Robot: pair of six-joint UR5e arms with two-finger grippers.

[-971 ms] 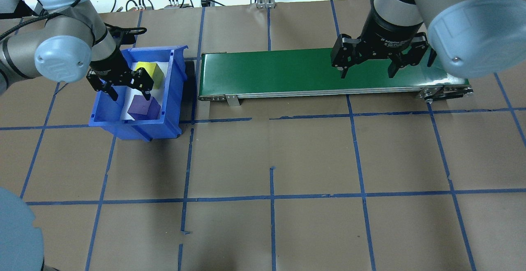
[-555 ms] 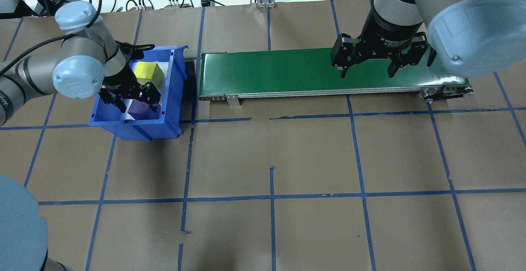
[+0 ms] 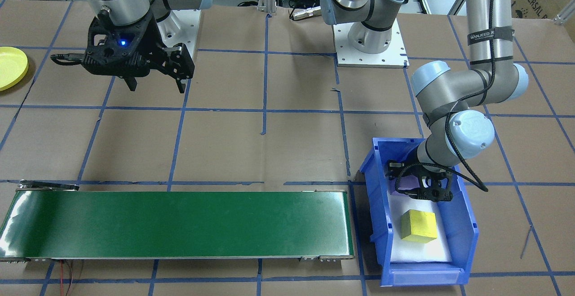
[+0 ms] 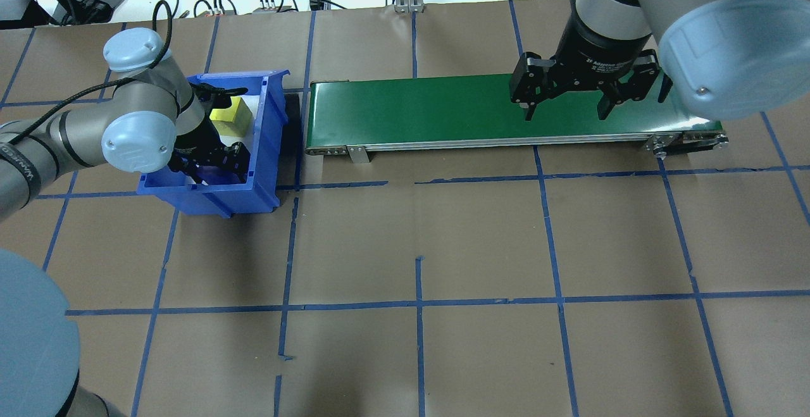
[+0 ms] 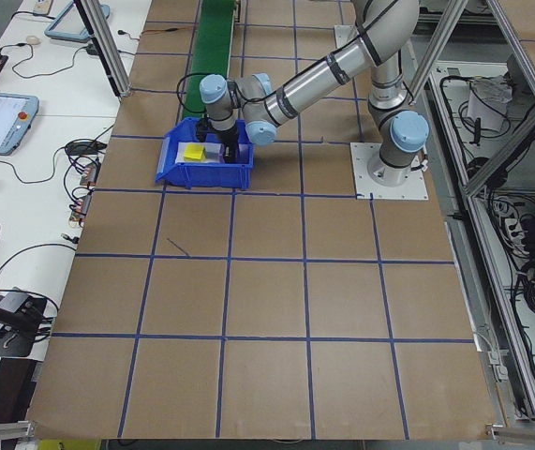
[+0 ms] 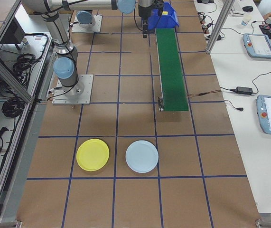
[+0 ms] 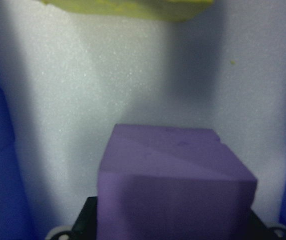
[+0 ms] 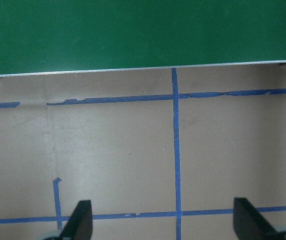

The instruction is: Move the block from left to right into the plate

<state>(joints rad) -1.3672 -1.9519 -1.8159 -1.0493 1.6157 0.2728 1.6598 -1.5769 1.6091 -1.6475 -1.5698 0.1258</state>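
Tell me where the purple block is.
The purple block sits in the blue bin at the conveyor's left end, under the left claw, with the yellow block beside it.

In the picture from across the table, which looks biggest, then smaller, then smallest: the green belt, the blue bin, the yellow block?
Largest to smallest, as they look in the front-facing view:
1. green belt
2. blue bin
3. yellow block, sitting inside the bin

All three lie at about the same nearness to the camera, so the order is clear.
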